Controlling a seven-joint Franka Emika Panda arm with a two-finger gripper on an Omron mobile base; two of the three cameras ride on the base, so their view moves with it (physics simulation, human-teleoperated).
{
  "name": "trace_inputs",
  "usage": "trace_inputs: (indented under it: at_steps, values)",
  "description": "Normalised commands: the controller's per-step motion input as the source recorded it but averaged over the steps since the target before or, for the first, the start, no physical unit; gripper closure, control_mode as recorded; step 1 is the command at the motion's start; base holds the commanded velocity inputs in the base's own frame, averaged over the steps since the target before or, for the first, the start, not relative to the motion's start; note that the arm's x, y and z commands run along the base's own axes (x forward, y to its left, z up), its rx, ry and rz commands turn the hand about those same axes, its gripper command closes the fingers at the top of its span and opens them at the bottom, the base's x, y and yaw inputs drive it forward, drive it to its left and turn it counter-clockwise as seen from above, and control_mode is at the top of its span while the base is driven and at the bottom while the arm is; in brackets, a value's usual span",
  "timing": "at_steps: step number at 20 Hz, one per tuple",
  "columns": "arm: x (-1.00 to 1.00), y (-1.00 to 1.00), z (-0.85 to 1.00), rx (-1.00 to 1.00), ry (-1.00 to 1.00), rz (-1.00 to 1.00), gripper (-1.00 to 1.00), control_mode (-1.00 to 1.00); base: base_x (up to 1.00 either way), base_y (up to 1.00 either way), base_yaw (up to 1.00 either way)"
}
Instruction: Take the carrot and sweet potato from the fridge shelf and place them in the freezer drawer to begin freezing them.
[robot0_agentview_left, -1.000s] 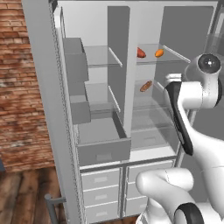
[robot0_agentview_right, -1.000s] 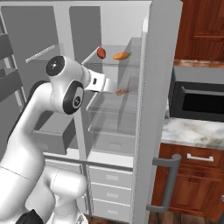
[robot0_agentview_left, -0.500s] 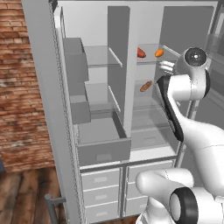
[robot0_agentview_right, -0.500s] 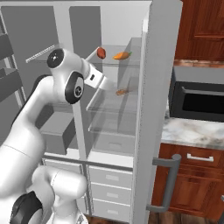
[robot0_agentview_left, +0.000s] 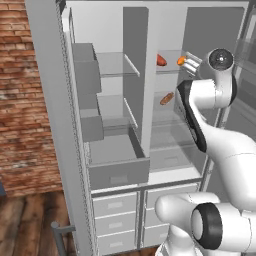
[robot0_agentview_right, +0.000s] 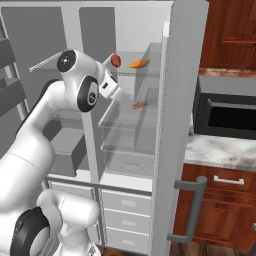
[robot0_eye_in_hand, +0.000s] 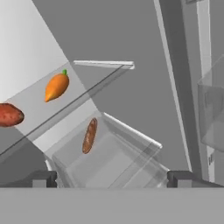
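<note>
The bright-orange carrot (robot0_eye_in_hand: 57, 86) lies on the upper glass fridge shelf (robot0_eye_in_hand: 37, 109), with the red-orange sweet potato (robot0_eye_in_hand: 8, 115) beside it. Both also show from the bases: carrot (robot0_agentview_right: 140, 63) (robot0_agentview_left: 181, 60), sweet potato (robot0_agentview_right: 115, 60) (robot0_agentview_left: 161, 60). My gripper (robot0_eye_in_hand: 111, 178) is open and empty, in front of the shelves and a little short of them; its dark fingertips (robot0_eye_in_hand: 41, 178) stand wide apart. From the left base the hand (robot0_agentview_left: 190, 62) sits just right of the carrot. The grey freezer drawer (robot0_agentview_left: 119, 173) is pulled out low on the left.
A brownish elongated piece (robot0_eye_in_hand: 89, 135) lies on the shelf below (robot0_agentview_right: 138, 105). A clear bin (robot0_eye_in_hand: 109, 153) sits under it. The open fridge door (robot0_agentview_right: 175, 125) stands on the right, with a microwave (robot0_agentview_right: 227, 115) and counter beyond. Pale drawers (robot0_agentview_left: 117, 215) sit under the freezer drawer.
The arm has lifted the hand from the lower shelf's level up toward the upper shelf. The gripper stays open. The foods have not moved.
</note>
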Motion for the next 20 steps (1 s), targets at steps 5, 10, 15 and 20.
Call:
trace_inputs:
  at_steps: [5,10,15,20]
  values:
    - [0.07,-0.15,0.23,0.19,0.0,-0.02,-1.0,-1.0,0.0,0.0,0.0]
    - [0.19,-0.08,0.18,0.16,0.0,0.0,-1.0,-1.0,0.0,0.0,0.0]
    - [0.52,0.0,0.0,0.13,-0.01,0.0,-1.0,-1.0,0.0,0.0,0.0]
    - [0.56,0.0,0.0,0.09,-0.01,0.02,-1.0,-1.0,0.0,0.0,0.0]
